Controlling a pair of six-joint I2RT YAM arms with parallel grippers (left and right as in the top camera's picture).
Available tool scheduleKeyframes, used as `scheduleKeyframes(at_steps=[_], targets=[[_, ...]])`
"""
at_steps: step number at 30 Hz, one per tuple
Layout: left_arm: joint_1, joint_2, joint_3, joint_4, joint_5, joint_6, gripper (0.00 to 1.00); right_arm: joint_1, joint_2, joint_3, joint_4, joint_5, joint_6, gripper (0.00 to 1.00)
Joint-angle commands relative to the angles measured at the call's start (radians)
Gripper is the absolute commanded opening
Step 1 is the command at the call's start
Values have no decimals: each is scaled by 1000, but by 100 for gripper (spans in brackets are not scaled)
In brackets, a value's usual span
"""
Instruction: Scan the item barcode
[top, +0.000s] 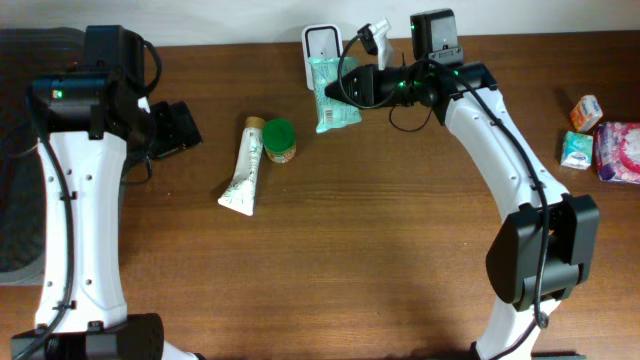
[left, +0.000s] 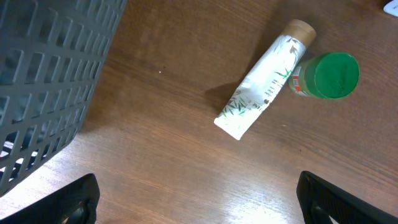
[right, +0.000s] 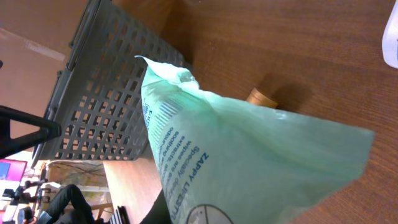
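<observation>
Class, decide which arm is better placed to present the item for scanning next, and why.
Right. Its claw is shut on the green pouch, beside the white scanner. The left claw is open, empty, and far off near the basket.

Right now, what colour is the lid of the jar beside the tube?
The lid is bright green, best in the left wrist view.

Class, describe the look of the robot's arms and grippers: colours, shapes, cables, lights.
The left arm and right arm have white curved shells, black joints, black cables and small green lights. The left gripper and right gripper are black.
</observation>
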Motion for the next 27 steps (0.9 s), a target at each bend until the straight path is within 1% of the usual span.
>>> scheduleKeyframes(at_steps=[1, 3, 7, 11, 15, 17, 19, 22, 23, 26, 27], targets=[[7, -18, 0, -1, -8, -5, 99, 1, -43, 24, 1, 2, 21, 4], [7, -18, 0, -1, -8, -5, 99, 1, -43, 24, -13, 13, 21, 4], [7, -18, 0, -1, -8, -5, 99, 2, -43, 19, -109, 82, 19, 4], [7, -18, 0, -1, -8, -5, 99, 2, -43, 18, -200, 79, 18, 4], [7, -18, 0, -1, -8, -5, 99, 2, -43, 18, -296, 68, 62, 4], [7, -18, 0, -1, -8, -5, 99, 2, -43, 18, -303, 72, 53, 4], [7, -18, 0, -1, -8, -5, 99, 3, -43, 18, -304, 72, 12, 4], [7, -18, 0, -1, -8, -6, 99, 4, -43, 14, -307, 80, 8, 4], [7, -18, 0, -1, -8, -5, 99, 4, -43, 14, -307, 79, -5, 4], [7, -18, 0, -1, -8, -5, 99, 26, -43, 12, -300, 80, -218, 4], [7, -18, 0, -1, -8, -5, 99, 35, -42, 12, -280, 97, -229, 4]])
